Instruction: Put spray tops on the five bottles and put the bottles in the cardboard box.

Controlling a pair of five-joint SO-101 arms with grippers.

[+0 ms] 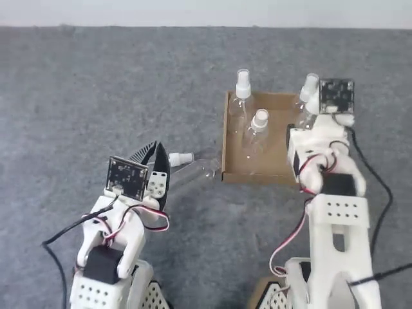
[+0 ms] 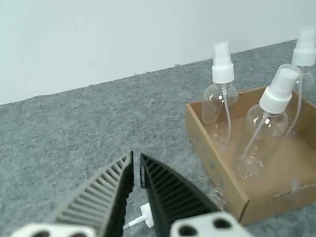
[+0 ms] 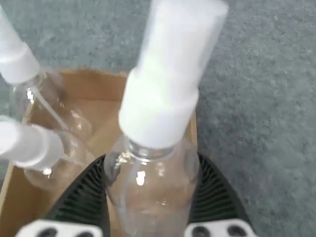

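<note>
Two bottles upright in cardboard box, third bottle in right end effector; left end effector narrow.

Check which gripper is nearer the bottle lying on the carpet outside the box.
Left. The left gripper sits right by the lying bottle, at its spray-top end; the right gripper is across the cardboard box, holding a second bottle.

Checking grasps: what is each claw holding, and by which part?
Right claw grips a bottle by its upper body; left claw holds nothing.
</note>
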